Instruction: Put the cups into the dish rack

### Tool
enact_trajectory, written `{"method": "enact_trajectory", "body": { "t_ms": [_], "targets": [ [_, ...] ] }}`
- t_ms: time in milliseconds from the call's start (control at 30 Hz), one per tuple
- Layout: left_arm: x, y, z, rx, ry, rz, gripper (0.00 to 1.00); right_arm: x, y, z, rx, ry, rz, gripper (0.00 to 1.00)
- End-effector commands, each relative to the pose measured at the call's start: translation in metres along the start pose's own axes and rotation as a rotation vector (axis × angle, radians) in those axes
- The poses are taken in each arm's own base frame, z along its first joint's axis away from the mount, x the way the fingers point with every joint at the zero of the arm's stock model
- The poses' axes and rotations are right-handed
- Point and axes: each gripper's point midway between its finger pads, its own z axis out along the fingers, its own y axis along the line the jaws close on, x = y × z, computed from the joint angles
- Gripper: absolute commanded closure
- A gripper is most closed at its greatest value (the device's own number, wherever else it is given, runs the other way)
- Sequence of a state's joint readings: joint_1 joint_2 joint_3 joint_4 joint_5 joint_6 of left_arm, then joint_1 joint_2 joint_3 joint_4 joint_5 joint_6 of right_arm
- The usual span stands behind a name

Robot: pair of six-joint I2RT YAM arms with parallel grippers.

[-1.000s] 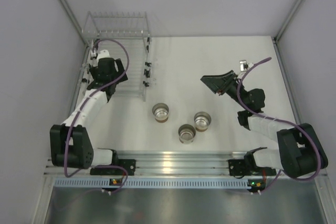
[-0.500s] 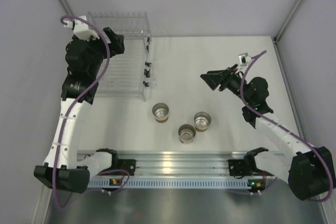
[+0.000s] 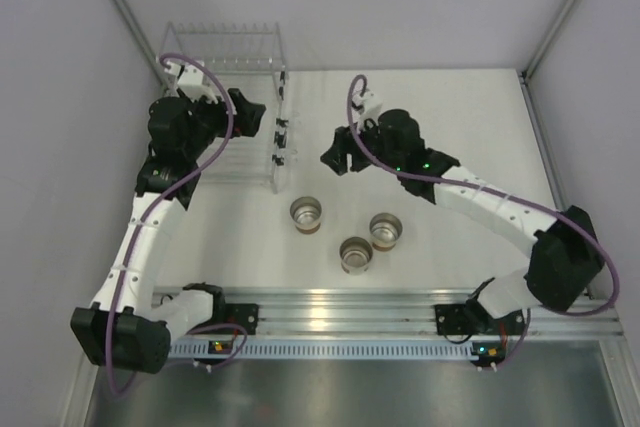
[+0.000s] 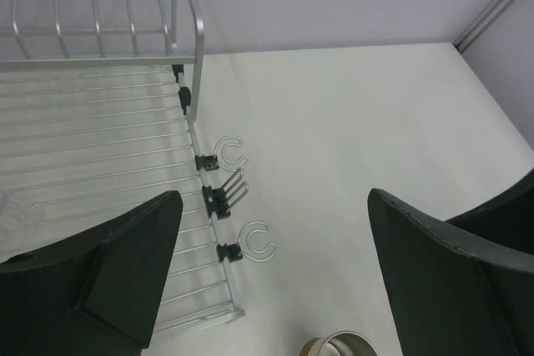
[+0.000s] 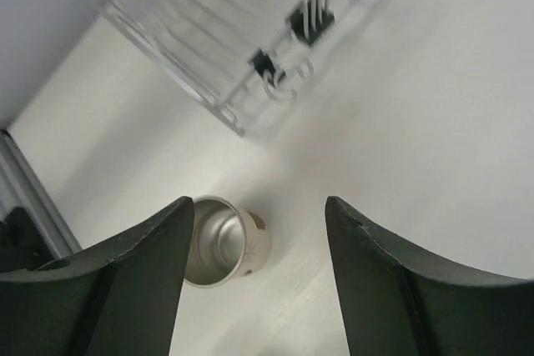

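Since a second ago both arms have swung: my right gripper [image 5: 259, 206] has come in from 3 o'clock toward the table's middle, and my left gripper [image 4: 274, 206] now hangs over the dish rack's [image 3: 225, 67] 3 o'clock edge. Both jaws stand released, gripping nothing. The rack, thin silver-grey wires, sits at 10 o'clock; what it holds I cannot tell. Toward 6 o'clock on the white table [image 3: 450, 117] stand the left cup [image 3: 307, 214], right cup [image 3: 386, 229] and near cup [image 3: 356, 254], apart, round, cream, brown-banded, mouths up, shiny silver inside.
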State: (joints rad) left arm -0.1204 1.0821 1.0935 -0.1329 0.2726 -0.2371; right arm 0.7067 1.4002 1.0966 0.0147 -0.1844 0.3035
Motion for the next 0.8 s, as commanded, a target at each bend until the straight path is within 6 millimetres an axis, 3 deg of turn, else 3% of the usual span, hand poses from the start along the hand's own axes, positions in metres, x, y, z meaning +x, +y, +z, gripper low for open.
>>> {"method": "enact_trajectory", "body": {
  "t_ms": [0,200,500,767],
  "targets": [
    [-0.032,-0.014,-0.011,0.064,-0.126,0.034,0.02,0.057,-0.007,0.017,0.114,0.203,-0.052,0.36],
    [-0.026,-0.016,-0.009,0.091,-0.109,-0.009,0.02,0.105,0.006,0.037,0.13,0.333,-0.067,0.36],
    [-0.033,-0.015,-0.012,0.086,-0.144,-0.005,0.02,0.113,0.024,0.045,0.098,0.349,-0.075,0.36],
    [-0.036,-0.013,-0.015,0.081,-0.153,-0.001,0.02,0.133,0.022,0.06,0.109,0.405,-0.071,0.38]
  ]
}}
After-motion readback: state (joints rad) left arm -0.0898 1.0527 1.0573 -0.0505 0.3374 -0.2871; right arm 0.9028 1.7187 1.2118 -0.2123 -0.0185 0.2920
